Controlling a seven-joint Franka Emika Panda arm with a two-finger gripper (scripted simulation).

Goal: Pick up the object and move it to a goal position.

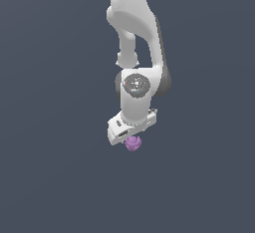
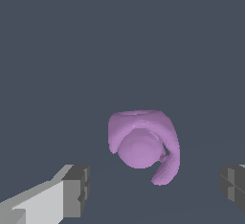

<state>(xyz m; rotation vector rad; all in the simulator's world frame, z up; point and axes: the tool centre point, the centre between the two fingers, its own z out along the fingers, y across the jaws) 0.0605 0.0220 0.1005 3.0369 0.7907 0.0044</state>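
My worry right now is the shape: the object (image 2: 142, 147) is lumpy and rounded with a curling flange, so if I close on a knob or off its middle it could squirt sideways or roll out of the pinch. In my wrist view the gripper (image 2: 155, 192) is spread wide, one finger pad (image 2: 76, 189) on each side with clear gaps to the piece, holding nothing. From the exterior view the arm hangs straight down, wrist slightly canted, hand low with the object (image 1: 132, 143) peeking out just beneath it on the plain grey ground.
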